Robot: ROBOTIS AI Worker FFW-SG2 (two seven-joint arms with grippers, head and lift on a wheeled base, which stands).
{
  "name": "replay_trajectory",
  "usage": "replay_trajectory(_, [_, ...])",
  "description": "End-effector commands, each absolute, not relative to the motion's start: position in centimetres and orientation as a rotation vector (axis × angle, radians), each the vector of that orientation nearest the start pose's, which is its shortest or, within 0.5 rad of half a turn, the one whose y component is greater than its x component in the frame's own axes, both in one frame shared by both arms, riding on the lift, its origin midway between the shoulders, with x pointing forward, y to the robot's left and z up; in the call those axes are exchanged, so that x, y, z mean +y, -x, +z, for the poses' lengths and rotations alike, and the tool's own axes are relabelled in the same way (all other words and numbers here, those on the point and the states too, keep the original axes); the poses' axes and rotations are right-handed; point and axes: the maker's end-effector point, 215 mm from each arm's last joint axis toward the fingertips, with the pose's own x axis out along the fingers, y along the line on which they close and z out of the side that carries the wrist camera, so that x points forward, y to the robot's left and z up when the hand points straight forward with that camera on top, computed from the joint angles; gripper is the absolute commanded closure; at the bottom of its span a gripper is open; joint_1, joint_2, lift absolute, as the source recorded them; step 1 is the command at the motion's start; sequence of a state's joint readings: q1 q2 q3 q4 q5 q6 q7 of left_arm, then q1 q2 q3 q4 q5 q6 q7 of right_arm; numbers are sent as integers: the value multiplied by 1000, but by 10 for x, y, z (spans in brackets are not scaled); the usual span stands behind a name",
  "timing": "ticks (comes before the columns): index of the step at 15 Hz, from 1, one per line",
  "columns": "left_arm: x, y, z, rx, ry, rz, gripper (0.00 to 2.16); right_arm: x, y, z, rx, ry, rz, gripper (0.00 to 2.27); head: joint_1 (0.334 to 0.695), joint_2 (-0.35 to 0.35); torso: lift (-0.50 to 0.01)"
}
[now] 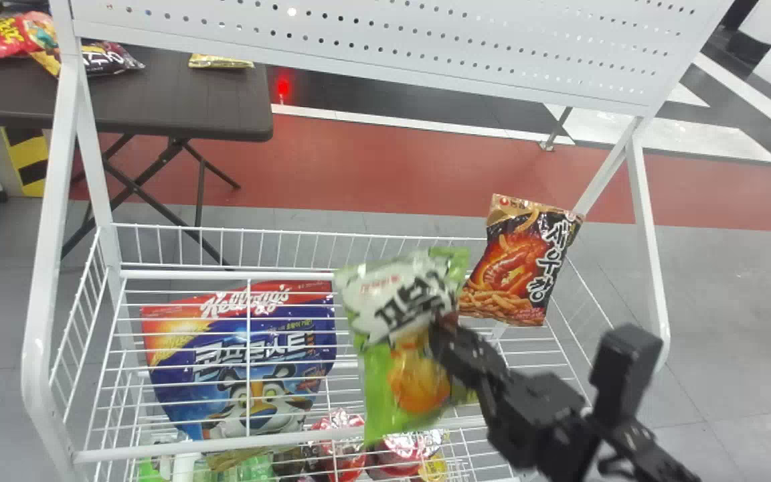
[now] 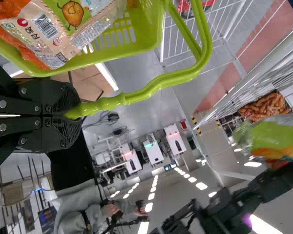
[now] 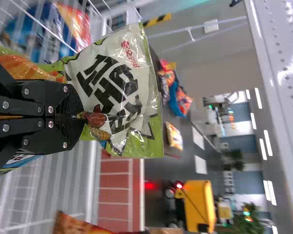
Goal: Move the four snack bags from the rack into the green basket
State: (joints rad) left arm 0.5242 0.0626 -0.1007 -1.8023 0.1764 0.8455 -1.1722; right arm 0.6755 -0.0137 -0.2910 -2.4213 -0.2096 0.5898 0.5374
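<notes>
Right gripper (image 3: 80, 116) pinches green bag (image 3: 107, 80), undelivered; left gripper (image 2: 74, 111) clamps handle (image 2: 161, 84). Beside left fingers, basket (image 2: 149, 43) holds orange-beige bag (image 2: 34, 36). Beyond right fingers, dark bag (image 1: 516, 268) awaits.

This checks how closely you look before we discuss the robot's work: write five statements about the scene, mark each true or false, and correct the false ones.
1. The right gripper holds a green-and-white snack bag. True.
2. The left gripper holds a snack bag too. False: the left gripper holds the handle of the green basket.
3. The green basket is empty. False: there is an orange-and-beige snack bag in it.
4. In the head view, the brown-and-black bag is right of the blue bag. True.
5. Beyond the rack, a dark table is bare. False: packets lie on it.
</notes>
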Motion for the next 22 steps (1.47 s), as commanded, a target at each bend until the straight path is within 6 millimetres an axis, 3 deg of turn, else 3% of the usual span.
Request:
replay_trajectory(1, [-10,-169,-516,956,783,-1179,2024,-224,-311,-384,531,-277,401,2186,695,-350,0])
replay_trajectory(6, [-12,-170,-516,951,784,-1178,2024,-212,-212,-481,938,-533,426,2186,695,-350,0])
replay_trajectory(9, [-13,-170,-515,950,781,-1180,2024,-223,-192,-526,1035,-563,405,2186,695,-350,0])
replay_trajectory(10, [-13,-171,-515,950,776,-1180,2024,-219,-187,-537,1062,-550,415,2186,695,-350,0])
replay_trajectory(13, [-13,-169,-514,953,775,-1183,2024,-196,-183,-564,1117,-527,451,2186,695,-350,0])
replay_trajectory(22, [-16,-166,-510,950,766,-1194,2024,-85,-215,-575,1104,-503,619,2186,695,-350,0])
